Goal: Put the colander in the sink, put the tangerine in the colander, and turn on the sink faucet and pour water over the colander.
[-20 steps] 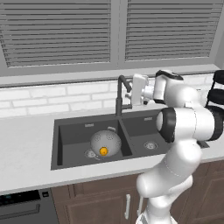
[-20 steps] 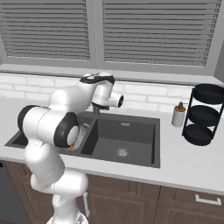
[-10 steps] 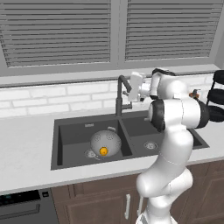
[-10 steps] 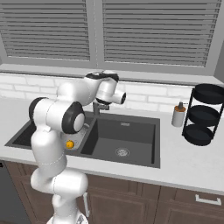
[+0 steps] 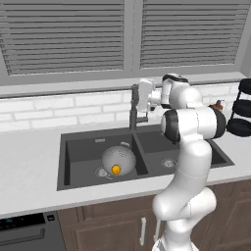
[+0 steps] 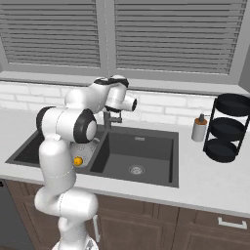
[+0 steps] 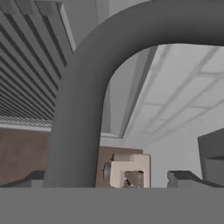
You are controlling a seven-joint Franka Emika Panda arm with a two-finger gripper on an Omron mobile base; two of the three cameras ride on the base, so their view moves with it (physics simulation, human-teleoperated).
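Note:
The silver-grey colander [image 5: 119, 159] lies tilted in the left basin of the dark sink [image 5: 73, 142], with the orange tangerine [image 5: 116, 169] at its front opening. In the right base view my arm hides most of the colander [image 6: 89, 148], and the tangerine [image 6: 77, 160] peeks out beside it. My gripper [image 5: 137, 95] is up at the top of the sink faucet [image 5: 133, 115]. In the hand view the faucet's gooseneck [image 7: 81, 113] curves between my open gripper [image 7: 109, 179] fingertips [image 7: 181, 177], up against the left one.
The right basin holds just its drain [image 6: 136, 170]. A white soap dispenser [image 6: 197, 129] and a black tiered rack [image 6: 228, 128] stand on the counter to the right. Tiled wall and window blinds rise close behind the faucet.
My hand has shifted left, closer onto the faucet's neck, and my elbow has swung upright. Colander and tangerine have not moved.

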